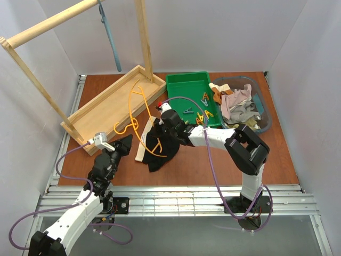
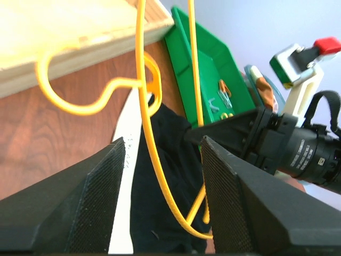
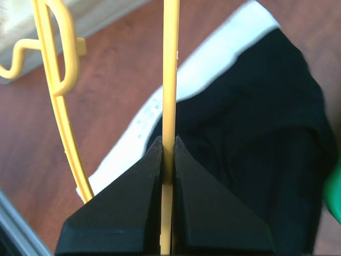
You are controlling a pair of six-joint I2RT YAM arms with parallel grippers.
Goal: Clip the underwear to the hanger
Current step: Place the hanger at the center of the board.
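- Right wrist view: the hanger (image 3: pixel 170 64) is pinched by the right gripper (image 3: pixel 168 145).
- The underwear (image 3: pixel 256 122) is seen lying on the surface (image 3: pixel 117 80) beneath the hanger.
- The left gripper (image 2: pixel 162 146) is held spread, seemingly just short of the hanger.

Hanger (image 3: pixel 169 80) glossy smooth yellow plastic; underwear (image 3: pixel 256 133) matt black cloth, white band; table (image 3: pixel 117 90) smooth reddish wood.

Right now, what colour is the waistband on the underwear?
The underwear has a white-cream waistband on black fabric; clearest in the right wrist view.
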